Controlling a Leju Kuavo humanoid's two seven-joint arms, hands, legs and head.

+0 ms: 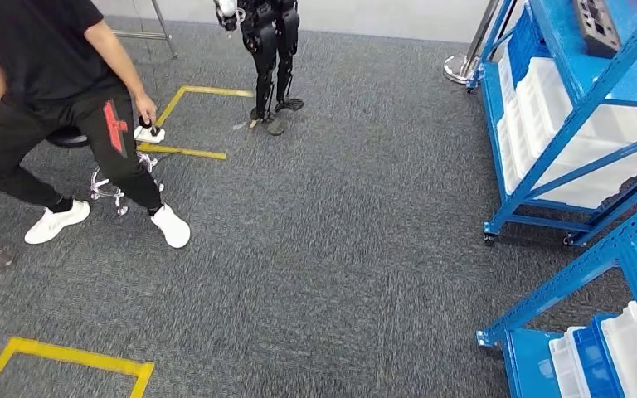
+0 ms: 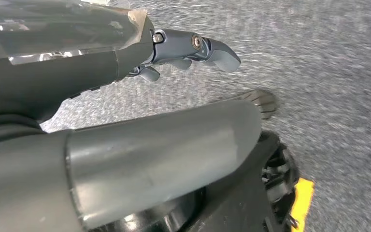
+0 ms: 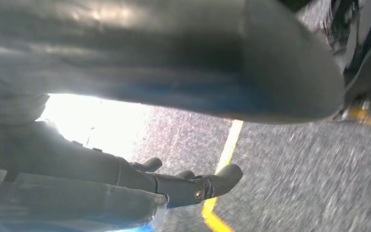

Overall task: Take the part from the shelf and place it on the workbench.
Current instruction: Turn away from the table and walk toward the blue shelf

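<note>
1. Both hands hang empty over the grey carpet: left hand (image 2: 193, 50) and right hand (image 3: 193, 186), fingers loosely apart.
2. No part is taken yet; the blue shelf (image 1: 576, 124) stands ahead, well clear of both hands.
3. Everything remains: approach, grasp, carry to the counter.

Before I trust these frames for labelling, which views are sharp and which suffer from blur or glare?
Head view: evenly lit and sharp, blue shelf and person clear. Left wrist view: carpet streaked with motion blur, left hand fairly crisp. Right wrist view: blown-out white glare patch above the right hand, carpet blurred.
</note>
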